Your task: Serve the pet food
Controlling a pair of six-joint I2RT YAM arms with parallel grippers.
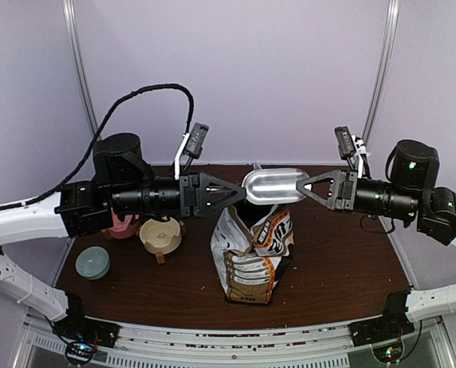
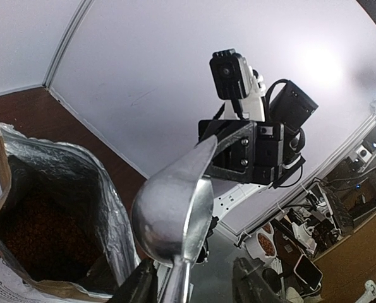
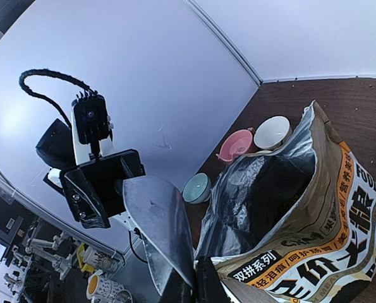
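Left hand (image 1: 241, 192) is open around the scoop's handle and right hand (image 1: 301, 185) is clamping its front lip, apparently handing it over just above the bag (image 1: 250, 261) holding the pet food (image 2: 42, 233).

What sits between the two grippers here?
The scoop spans the gap from the left gripper to the right gripper, above the bag. Each end meets a gripper's tips. The top view shows it.
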